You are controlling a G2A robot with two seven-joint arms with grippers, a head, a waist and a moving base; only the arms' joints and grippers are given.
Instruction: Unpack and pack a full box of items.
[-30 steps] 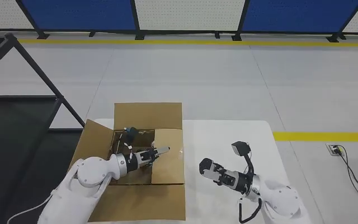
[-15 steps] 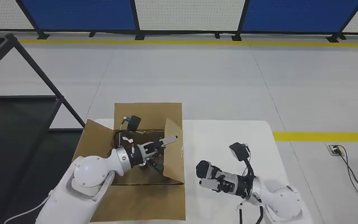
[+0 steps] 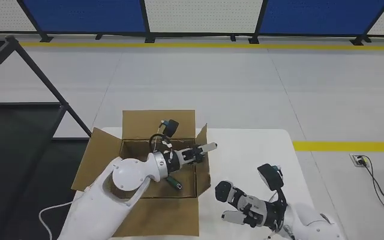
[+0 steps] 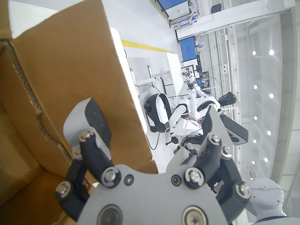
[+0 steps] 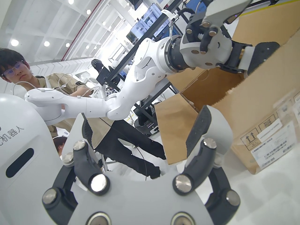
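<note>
A brown cardboard box (image 3: 157,217) stands on the left part of the white table, its back, left and front flaps folded out. The right flap (image 3: 203,173) stands nearly upright. My left gripper (image 3: 201,149) is open and straddles that flap's top edge: one finger (image 4: 97,118) rests on the flap's inner face (image 4: 70,71), the other finger (image 4: 212,122) is outside it. The right wrist view shows the left gripper (image 5: 253,24) over the box wall (image 5: 257,122). A small dark item (image 3: 174,183) lies inside the box. My right gripper (image 3: 231,202) (image 5: 144,118) hangs open and empty right of the box.
The white table (image 3: 252,150) has bare room right of the box. A black metal frame (image 3: 36,78) stands left of the table. The right arm sits close to the table's front edge.
The right flap lay flat over the box; the left gripper has raised it upright while moving right. The right gripper has drawn back toward the table's front edge.
</note>
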